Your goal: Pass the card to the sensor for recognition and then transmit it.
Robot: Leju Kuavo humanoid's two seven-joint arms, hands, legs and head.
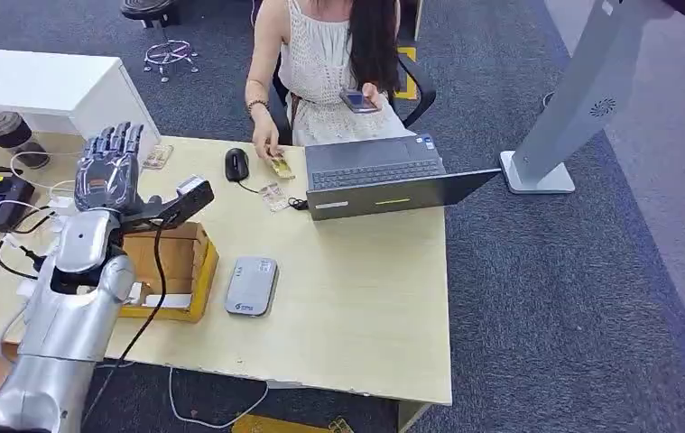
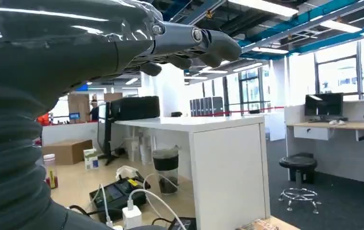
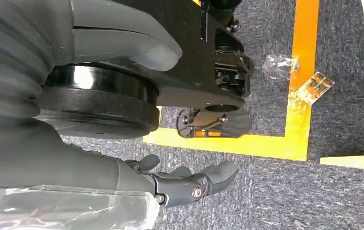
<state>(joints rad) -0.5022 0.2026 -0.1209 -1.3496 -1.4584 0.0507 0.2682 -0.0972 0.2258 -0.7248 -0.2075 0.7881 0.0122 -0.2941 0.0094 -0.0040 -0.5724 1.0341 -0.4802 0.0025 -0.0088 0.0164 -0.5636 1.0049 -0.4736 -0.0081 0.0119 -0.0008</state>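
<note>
My left hand point(image 1: 108, 169) is raised above the desk point(image 1: 356, 298), fingers point(image 1: 115, 142) straight, apart and holding nothing. The card point(image 1: 281, 167) lies far to their right, under a person's hand point(image 1: 264, 140) beside the laptop point(image 1: 384, 176); the sensor point(image 1: 251, 285) rests nearer. My right hand point(image 3: 189, 184) hangs over carpet, fingers loosely spread, empty.

the dark grey robot left hand point(image 1: 108, 169) hangs over a pale wood-grain table point(image 1: 356, 298). to its right a yellow cardboard box point(image 1: 176, 271), a silver-grey flat sensor pad point(image 1: 251, 285), a black oval mouse point(image 1: 236, 164) and a dark grey open laptop point(image 1: 384, 176).
</note>
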